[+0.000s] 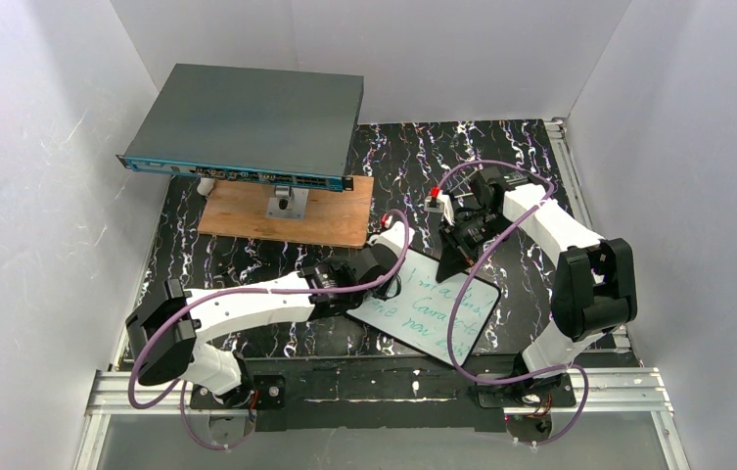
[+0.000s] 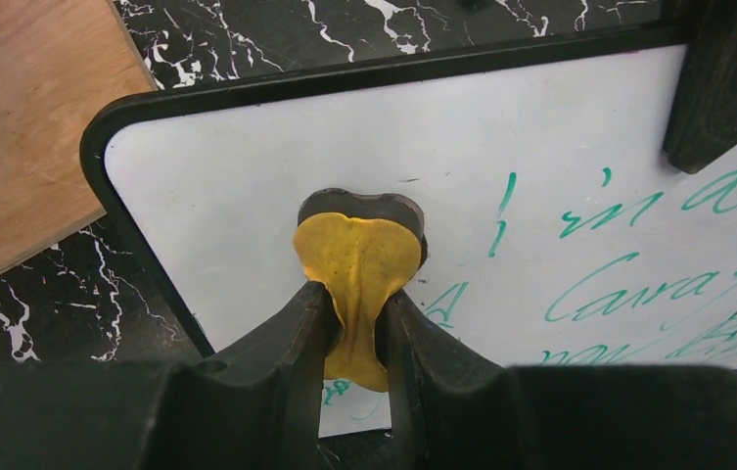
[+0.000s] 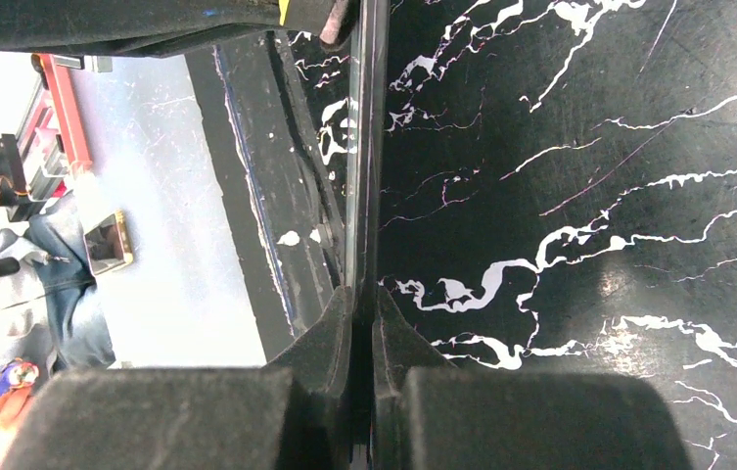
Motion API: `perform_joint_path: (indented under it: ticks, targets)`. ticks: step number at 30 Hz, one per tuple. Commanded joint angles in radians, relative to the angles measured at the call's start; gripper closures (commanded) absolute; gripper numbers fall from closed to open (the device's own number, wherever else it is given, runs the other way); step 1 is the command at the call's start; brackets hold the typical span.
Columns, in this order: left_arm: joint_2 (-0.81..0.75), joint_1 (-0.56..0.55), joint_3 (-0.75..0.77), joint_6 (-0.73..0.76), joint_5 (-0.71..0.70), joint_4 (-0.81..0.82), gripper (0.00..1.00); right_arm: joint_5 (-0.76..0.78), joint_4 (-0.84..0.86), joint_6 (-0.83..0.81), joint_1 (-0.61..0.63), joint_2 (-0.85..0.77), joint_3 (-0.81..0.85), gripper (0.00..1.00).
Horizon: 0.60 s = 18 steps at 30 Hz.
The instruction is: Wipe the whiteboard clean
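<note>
The whiteboard (image 1: 439,318) lies tilted on the black marbled table between the two arms, with green handwriting across it. My left gripper (image 1: 387,277) is at the board's upper left part, shut on a yellow tab with a dark mount. The tab is fixed to a bare white area of the whiteboard (image 2: 237,166), left of the green writing (image 2: 628,284). My right gripper (image 1: 455,262) is shut on the board's far edge. In the right wrist view the whiteboard (image 3: 367,147) shows edge-on, running into the right gripper (image 3: 364,304).
A large grey flat box (image 1: 247,122) with a blue front edge stands on a brown wooden plank (image 1: 286,217) at the back left. The plank's corner (image 2: 22,127) lies close to the board's left corner. White walls enclose the table; metal rails (image 1: 374,392) run along the near edge.
</note>
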Motion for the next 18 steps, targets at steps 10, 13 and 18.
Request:
perform_joint_path:
  ticks: [10, 13, 18]
  targets:
    - [0.085, -0.123, 0.059, 0.066, -0.05, 0.152, 1.0, -0.051, 0.041, -0.061, 0.008, -0.019, -0.009, 0.99]
    - [0.102, -0.129, 0.058, 0.016, -0.153, 0.127, 1.0, -0.051, 0.043, -0.062, 0.009, -0.021, -0.01, 0.99]
    - [0.073, -0.113, 0.037, -0.02, -0.297, 0.069, 1.0, -0.057, 0.045, -0.061, 0.009, -0.021, -0.012, 0.99]
